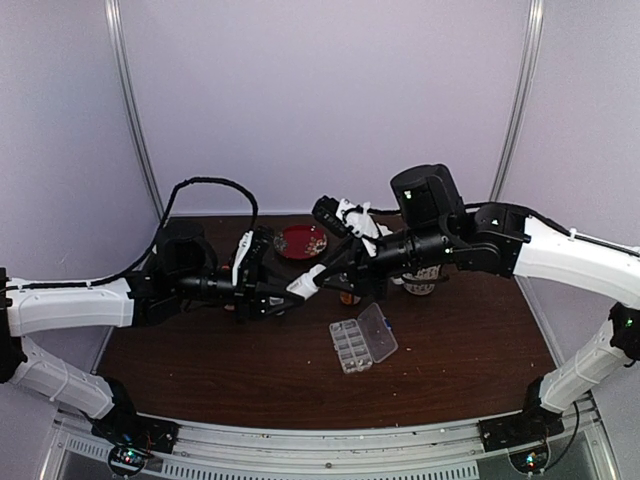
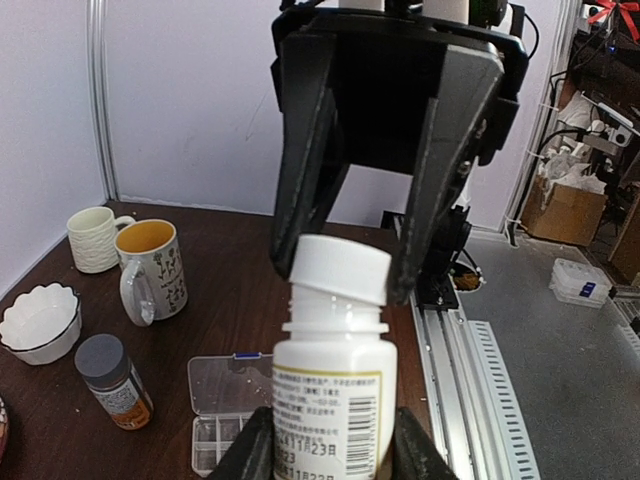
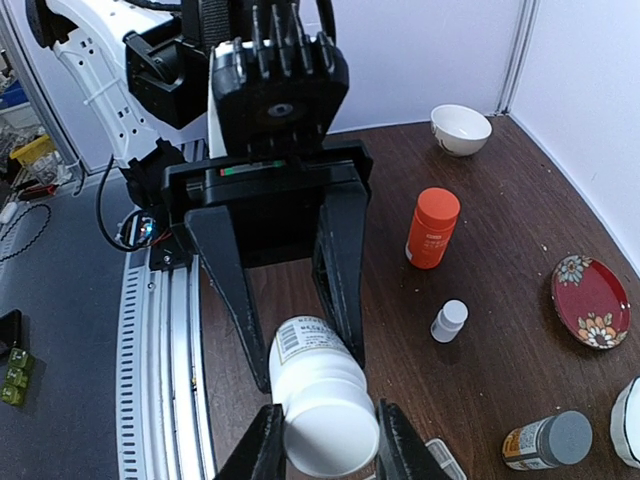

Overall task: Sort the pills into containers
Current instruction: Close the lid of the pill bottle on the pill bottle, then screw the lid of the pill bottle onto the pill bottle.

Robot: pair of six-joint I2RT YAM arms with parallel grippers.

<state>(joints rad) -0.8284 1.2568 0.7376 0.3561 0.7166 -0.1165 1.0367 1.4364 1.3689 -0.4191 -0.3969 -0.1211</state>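
Nearest the arm bases, the clear organizer box (image 1: 362, 342) is seen lying flat on the table (image 1: 450, 360), its lid (image 1: 380, 330) swung open and its small compartments (image 1: 350, 352) exposed. Whether any pills are already in them cannot be told; no loose pills are seen anywhere. Just beyond and above the box, a white bottle (image 2: 330, 400) is held in mid-air between the two arms. Its body is clamped by the left gripper (image 2: 330, 445), the jaws closed partway to the bottle's width. Its cap (image 2: 340, 268) is pinched from the opposite side by the right gripper (image 3: 328, 432), closed to a similar narrow span. The step in hand is judged to be the opening of the bottle, with sorting not yet begun. A twist of the cap against a firmly held body is called for next, then a careful tilt over the compartments. Farther back, a red plate (image 1: 302, 240) is seen near the wall.
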